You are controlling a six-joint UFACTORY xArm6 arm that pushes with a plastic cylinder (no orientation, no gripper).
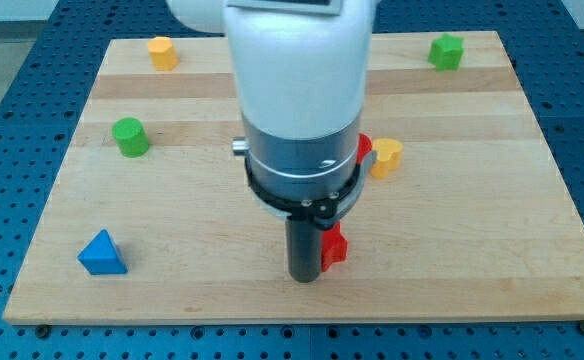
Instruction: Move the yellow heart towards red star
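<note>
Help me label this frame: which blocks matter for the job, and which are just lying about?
Job: yellow heart; red block, likely the star, beside my tip.

Lying about: yellow block, green cylinder, green block, blue triangle, half-hidden red block.

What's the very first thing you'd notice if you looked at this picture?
The big white and grey arm fills the middle of the view, hiding part of the wooden board. My tip rests just to the view's left of a red block. A yellow block sits at the arm's right edge beside another red piece, and a blue triangle lies at the bottom left.
</note>
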